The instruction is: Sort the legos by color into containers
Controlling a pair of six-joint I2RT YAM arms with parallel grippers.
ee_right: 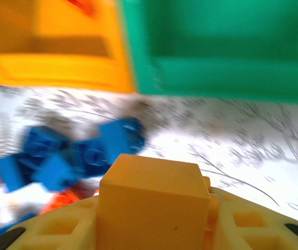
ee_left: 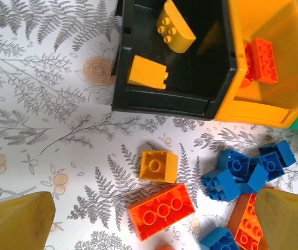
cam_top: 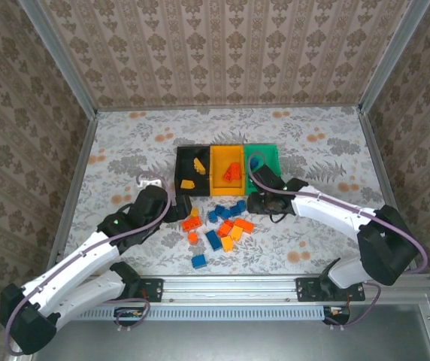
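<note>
Left claw (ee_left: 154,203) spread wide, empty, over loose legos (ee_left: 158,166) on the counter (ee_left: 45,114); right claw (cam_top: 260,201) holding a yellow brick.

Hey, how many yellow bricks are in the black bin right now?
2. A curved yellow brick lies toward the far end of the black bin, and a square yellow brick sits near its near-left corner. The overhead view shows no others hidden.

Ahead of the left gripper's (ee_left: 154,221) jaws, the black bin (ee_left: 164,101) and orange bin (ee_left: 253,112) are smooth, glossy moulded plastic. Between the jaws, studded legos (ee_left: 159,166) are shiny hard plastic. The table cover (ee_left: 45,130) beneath is matt, fern-printed sheet. The fingers (ee_left: 19,224) look like dull yellow plastic.
</note>
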